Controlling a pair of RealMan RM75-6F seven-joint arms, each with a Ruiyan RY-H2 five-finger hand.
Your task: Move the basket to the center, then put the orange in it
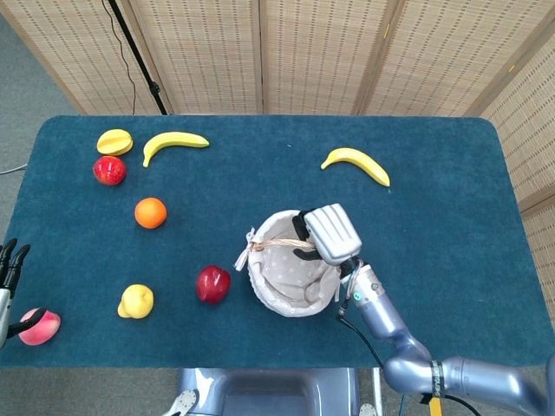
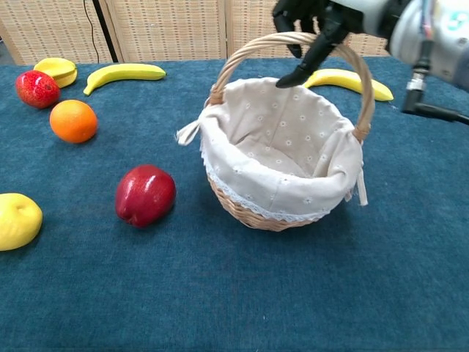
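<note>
A wicker basket with a white cloth lining hangs tilted near the middle of the blue table, just right of a dark red apple. My right hand grips the top of its arched handle. The orange lies on the left part of the table, well away from the basket. Only the fingertips of my left hand show at the left edge of the head view, spread apart and holding nothing, just above a pink peach.
A dark red apple lies close to the basket's left. A yellow lemon, a peach, a red apple, a yellow star fruit and a banana lie left. Another banana lies behind the basket.
</note>
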